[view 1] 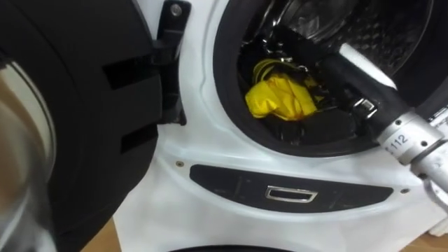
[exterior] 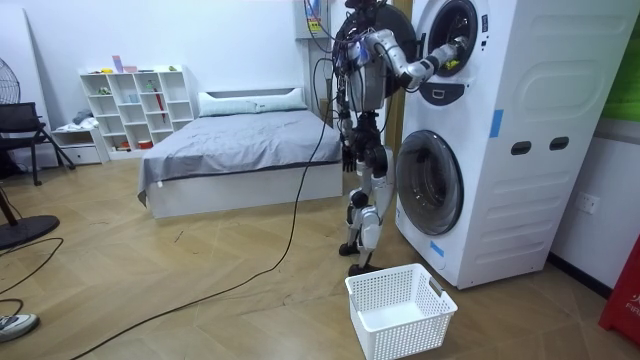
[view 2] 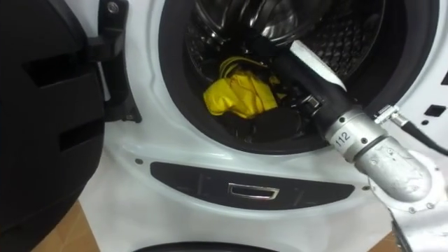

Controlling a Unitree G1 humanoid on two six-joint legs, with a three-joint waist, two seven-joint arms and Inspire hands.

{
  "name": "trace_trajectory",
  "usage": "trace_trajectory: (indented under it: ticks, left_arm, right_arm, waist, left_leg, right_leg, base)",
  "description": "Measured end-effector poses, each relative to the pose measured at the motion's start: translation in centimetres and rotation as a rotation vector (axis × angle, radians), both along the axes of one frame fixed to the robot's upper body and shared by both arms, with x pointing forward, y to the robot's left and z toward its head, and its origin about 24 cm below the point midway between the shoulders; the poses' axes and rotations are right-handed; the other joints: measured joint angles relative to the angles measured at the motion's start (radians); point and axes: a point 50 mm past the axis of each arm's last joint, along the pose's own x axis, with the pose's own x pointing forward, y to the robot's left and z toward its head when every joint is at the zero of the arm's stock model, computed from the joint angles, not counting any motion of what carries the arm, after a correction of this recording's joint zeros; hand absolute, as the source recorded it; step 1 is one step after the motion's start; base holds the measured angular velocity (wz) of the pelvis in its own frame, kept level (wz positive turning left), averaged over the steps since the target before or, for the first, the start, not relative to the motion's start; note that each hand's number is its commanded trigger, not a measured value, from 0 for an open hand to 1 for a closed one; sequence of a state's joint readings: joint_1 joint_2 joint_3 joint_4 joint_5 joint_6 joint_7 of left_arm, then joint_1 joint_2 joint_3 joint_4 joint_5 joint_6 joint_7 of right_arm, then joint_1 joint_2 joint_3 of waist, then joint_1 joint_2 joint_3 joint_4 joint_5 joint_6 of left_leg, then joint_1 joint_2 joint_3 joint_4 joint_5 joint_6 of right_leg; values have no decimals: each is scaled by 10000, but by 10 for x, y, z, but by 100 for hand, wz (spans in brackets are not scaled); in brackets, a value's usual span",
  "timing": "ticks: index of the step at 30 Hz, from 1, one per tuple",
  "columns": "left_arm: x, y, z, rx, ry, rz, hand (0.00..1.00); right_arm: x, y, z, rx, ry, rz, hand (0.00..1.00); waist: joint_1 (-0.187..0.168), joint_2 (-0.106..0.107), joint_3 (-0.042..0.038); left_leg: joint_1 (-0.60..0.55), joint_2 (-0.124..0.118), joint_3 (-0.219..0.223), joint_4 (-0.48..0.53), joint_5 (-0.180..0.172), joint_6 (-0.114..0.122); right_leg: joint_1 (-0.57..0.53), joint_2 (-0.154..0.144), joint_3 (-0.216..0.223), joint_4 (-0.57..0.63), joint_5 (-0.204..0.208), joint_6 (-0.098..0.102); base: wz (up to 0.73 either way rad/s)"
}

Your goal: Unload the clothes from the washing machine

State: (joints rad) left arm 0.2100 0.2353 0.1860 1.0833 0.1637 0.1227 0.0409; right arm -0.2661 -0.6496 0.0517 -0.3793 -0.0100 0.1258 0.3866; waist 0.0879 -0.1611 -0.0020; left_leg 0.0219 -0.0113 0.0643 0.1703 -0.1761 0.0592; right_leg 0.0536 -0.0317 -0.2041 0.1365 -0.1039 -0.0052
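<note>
Inside the drum (view 1: 367, 28), yellow cloth (view 1: 278, 98), right robot hand (view 1: 301, 61) perhaps touching, door (view 1: 70, 105) alongside

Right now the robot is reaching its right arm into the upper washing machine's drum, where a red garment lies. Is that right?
Not quite: the garment is yellow, not red, as the left eye view shows. The rest holds: the robot's right arm reaches into the upper washing machine's drum, where that garment lies.
</note>
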Motion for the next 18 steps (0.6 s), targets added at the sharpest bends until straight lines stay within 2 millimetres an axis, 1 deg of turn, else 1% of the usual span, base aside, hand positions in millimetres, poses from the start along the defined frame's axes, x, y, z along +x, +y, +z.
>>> trace_trajectory:
  ticks: [1,4,6,9,12,18]
  left_arm:
    - [0,2,1,41,-5,71,0]
    - [2,3,1,53,-45,87,0]
    - [2,4,1,86,-37,78,0]
    - [2,6,2,242,-20,101,0]
    - [1,8,3,320,-8,110,0]
    - [-3,7,1,309,152,141,0]
  right_arm:
    - [-1,-2,1,-501,121,37,100]
    - [-3,-1,3,-1259,215,59,100]
    - [-5,-1,6,-1762,-36,-111,100]
    - [-7,-3,11,-2437,-267,-296,100]
    - [-8,-3,10,-2725,-67,-249,100]
    - [-13,4,18,-3550,-225,-57,100]
  waist:
    - [24,-116,-1]
    - [47,-288,12]
    - [44,-326,14]
    - [46,-340,12]
    - [46,-352,8]
    - [45,-388,3]
  left_leg:
    - [19,8,10,-3,0,-2]
    - [60,9,25,-2,-1,-2]
    - [54,4,28,9,-2,-1]
    - [44,4,21,19,-1,-1]
    - [45,5,23,16,8,-12]
    - [67,5,25,-3,11,-11]
  right_leg:
    - [6,18,17,-2,0,0]
    - [28,58,68,2,1,0]
    - [7,56,104,6,1,-1]
    - [3,37,108,23,1,-1]
    - [12,44,134,36,1,-2]
    - [21,71,151,38,1,-2]
  base:
    - [0]
    - [0]
    - [0]
    - [0]
    - [0]
    - [0]
